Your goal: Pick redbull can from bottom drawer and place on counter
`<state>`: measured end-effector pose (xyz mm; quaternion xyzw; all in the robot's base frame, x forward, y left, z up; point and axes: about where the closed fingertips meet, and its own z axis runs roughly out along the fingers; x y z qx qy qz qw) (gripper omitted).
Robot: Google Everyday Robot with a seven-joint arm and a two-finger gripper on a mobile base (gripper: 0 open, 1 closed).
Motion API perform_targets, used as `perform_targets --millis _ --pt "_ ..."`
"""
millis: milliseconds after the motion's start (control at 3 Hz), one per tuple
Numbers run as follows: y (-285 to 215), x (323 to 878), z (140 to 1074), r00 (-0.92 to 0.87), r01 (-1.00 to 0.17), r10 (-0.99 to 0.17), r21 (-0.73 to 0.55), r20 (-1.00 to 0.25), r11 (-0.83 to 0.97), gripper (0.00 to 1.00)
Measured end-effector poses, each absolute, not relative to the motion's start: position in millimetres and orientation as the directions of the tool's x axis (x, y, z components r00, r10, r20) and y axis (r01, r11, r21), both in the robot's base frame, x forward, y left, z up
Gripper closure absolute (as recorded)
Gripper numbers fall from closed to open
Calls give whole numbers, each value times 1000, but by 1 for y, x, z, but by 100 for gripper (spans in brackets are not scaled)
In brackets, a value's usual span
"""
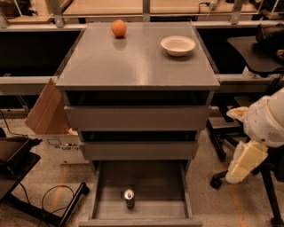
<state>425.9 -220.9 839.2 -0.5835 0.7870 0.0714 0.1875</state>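
I'm looking down on a grey table (133,66), the smooth top of a 3-drawer cabinet. An orange (118,28) sits near its back edge, left of centre. A white bowl (177,45) sits toward the back right, well apart from the orange. Behind the cabinet runs a tan wooden surface (106,6) on a metal frame. On the floor to the left a cardboard box (46,111) leans with its flap up, and a black cable (49,199) loops in front of it. A dark office chair (262,48) stands to the right.

The bottom drawer (155,181) is pulled out well past the 2 upper drawers (137,117). The can (129,198) stands upright inside it, near the front panel and roughly centred, with its shiny top facing me.

The robot arm (266,122) comes in at the right edge, white and rounded. Its cream end piece (246,162) hangs down beside the cabinet at about the height of the table top. The jaws are out there on the right, outside the drawer and well apart from the can, touching nothing I can see. They are open.
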Motion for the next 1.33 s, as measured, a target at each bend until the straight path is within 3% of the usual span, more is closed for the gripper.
perform_targets --millis 667,1333 --pt "-220 408 735 -193 -919 -626 -86 -755 386 0" --pt "-202 415 709 -142 -937 -661 -115 -737 330 0"
